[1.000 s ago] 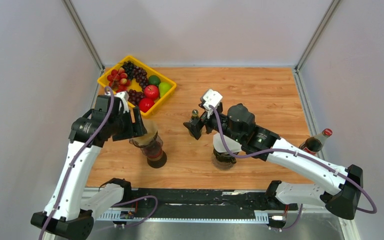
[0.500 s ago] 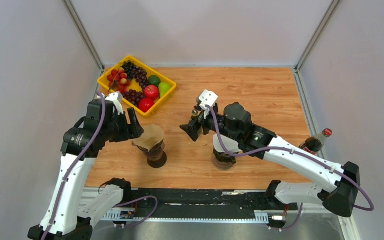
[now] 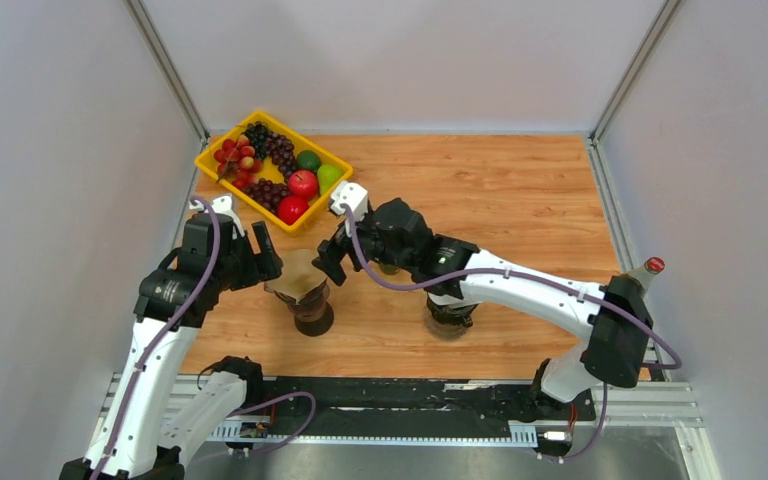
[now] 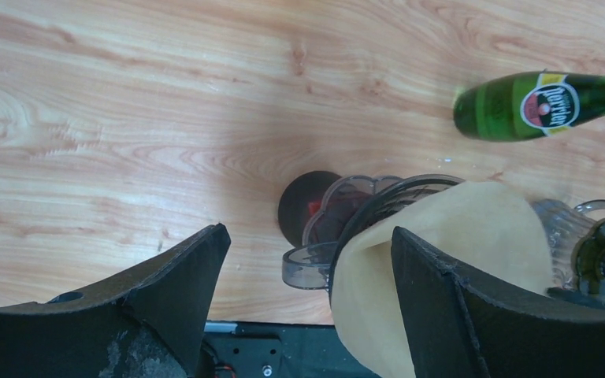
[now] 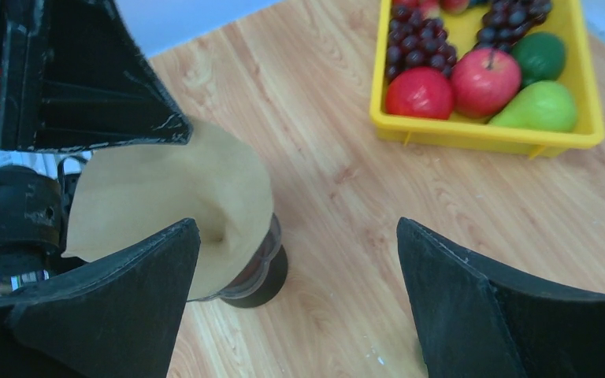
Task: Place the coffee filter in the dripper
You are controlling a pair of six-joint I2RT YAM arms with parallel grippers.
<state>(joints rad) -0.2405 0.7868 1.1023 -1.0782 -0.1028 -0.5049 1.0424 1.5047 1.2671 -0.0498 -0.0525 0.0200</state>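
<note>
Brown coffee filter (image 3: 298, 271) rests in glass dripper (image 4: 321, 239) on wooden surface (image 3: 520, 190). Left jaws open, flanking dripper. Right jaws open wide, near filter.

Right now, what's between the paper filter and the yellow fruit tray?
Only bare table lies between the filter and the tray. The right wrist view shows that stretch plainly.

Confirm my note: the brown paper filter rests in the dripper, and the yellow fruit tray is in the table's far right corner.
Not quite. The yellow fruit tray is in the far left corner, not the right; the top external view shows it. The brown paper filter does rest in the dripper.
</note>
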